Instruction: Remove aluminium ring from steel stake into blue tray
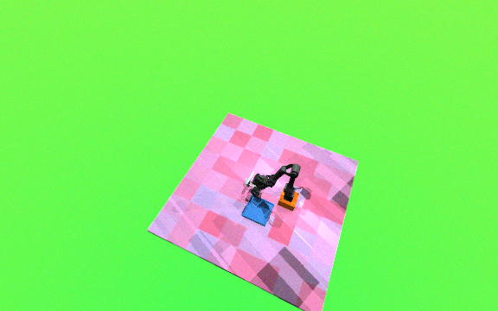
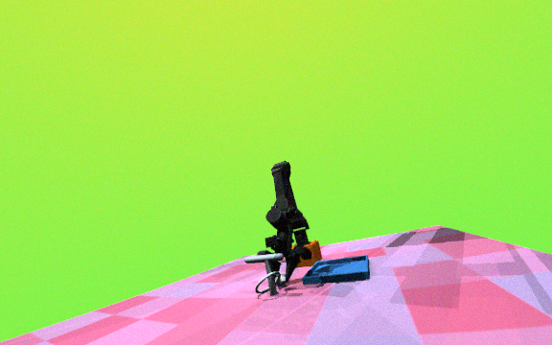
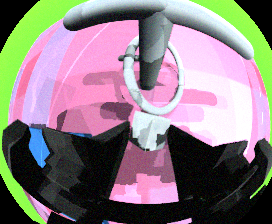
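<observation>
Nearest the exterior camera, the aluminium ring (image 1: pixel 245 186) (image 2: pixel 257 287) (image 3: pixel 181 82) tilts around the steel stake (image 1: pixel 250 177) (image 2: pixel 271 277) (image 3: pixel 152 50), toward the bench's (image 1: pixel 240 138) (image 2: pixel 161 307) (image 3: pixel 202 127) left edge from above. Just beyond, we see the gripper (image 1: pixel 254 193) (image 2: pixel 287 281) (image 3: pixel 148 127) clamped on its tab (image 2: pixel 282 279) (image 3: pixel 149 129): the grasp step. Next, we judge, comes threading the ring past the cross-bar (image 1: pixel 252 174) (image 2: pixel 264 258) (image 3: pixel 207 22), then carrying it to the blue tray (image 1: pixel 255 213) (image 2: pixel 353 277) (image 3: pixel 38 145).

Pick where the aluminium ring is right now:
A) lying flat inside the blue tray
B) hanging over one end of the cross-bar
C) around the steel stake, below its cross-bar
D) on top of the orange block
C: the ring loops around the post of the steel stake, beneath its cross-bar.
</observation>
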{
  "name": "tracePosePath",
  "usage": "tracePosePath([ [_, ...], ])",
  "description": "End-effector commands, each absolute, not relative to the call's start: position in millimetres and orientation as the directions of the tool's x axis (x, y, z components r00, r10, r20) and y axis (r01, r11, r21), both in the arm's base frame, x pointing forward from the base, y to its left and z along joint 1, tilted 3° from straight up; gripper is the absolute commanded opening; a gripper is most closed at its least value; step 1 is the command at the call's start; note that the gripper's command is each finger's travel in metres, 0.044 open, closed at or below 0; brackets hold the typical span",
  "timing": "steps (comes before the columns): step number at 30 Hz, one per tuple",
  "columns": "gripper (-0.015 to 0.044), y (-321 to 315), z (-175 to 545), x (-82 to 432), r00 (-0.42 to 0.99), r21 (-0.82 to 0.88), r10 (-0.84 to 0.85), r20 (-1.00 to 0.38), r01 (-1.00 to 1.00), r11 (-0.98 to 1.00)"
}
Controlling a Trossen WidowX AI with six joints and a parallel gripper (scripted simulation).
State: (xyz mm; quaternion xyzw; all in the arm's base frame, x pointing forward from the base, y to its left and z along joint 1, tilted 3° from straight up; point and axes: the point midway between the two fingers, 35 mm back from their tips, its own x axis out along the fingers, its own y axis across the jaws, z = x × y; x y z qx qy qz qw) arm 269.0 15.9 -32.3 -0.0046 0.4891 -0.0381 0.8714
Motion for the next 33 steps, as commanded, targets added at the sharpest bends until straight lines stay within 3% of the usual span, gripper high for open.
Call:
tracePosePath([
  [1,0.0027,16,-32,269,0.518,-0.046,-0.072,-0.853,0.062,0.997],
  [4,0.0000,16,-32,269,0.518,-0.046,-0.071,-0.853,0.062,0.997],
  [22,0.0000,17,-10,270,0.517,-0.046,-0.068,-0.853,0.055,0.997],
  [33,0.0000,24,-6,275,0.439,-0.065,-0.085,-0.895,0.060,0.996],
])
